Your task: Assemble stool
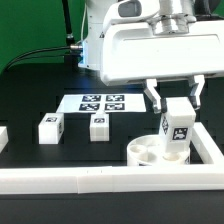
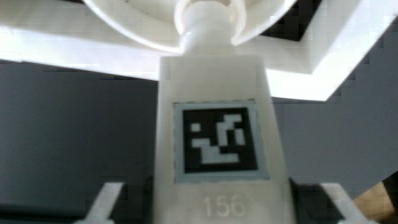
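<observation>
You see matt white plastic on the leg block (image 2: 221,130), its printed tag flat black-and-white. The round seat (image 1: 153,152) looks smooth white plastic; the table (image 1: 30,100) reads matt black.

A black surface (image 1: 30,90) fills most of the frame. Green backdrop (image 1: 35,22) occupies the upper left. A black cable (image 1: 45,50) crosses beneath it.

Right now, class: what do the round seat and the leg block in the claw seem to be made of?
Round seat: probably white plastic, matte, with smooth moulded-looking rims.
Leg block: same-looking white plastic; its black-and-white tag looks like a flat printed label, possibly paper.
The claw grips the block.
</observation>
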Tool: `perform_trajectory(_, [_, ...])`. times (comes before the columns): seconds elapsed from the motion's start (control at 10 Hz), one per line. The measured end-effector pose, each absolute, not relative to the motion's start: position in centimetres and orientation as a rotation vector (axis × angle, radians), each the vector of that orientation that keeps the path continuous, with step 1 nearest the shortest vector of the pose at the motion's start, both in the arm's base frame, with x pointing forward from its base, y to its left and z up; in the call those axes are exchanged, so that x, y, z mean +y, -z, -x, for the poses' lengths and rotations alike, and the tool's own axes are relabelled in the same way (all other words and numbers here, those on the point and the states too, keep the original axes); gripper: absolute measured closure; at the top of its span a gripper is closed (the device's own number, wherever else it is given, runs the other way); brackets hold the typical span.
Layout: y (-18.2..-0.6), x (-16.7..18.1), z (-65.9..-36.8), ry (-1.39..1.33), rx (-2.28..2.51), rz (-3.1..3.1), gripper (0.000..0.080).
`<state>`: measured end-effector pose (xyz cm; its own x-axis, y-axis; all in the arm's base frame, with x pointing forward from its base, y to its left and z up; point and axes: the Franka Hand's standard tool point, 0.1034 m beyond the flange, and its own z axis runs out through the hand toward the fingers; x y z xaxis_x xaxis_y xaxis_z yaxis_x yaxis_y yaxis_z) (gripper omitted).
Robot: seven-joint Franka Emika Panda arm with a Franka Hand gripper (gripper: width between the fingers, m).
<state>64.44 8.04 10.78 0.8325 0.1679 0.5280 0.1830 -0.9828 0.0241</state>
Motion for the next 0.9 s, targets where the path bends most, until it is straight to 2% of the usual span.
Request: perform_trajectory(0.9, [-9.7,9.3,-63.5,0.888,-0.299,2.965,0.0462])
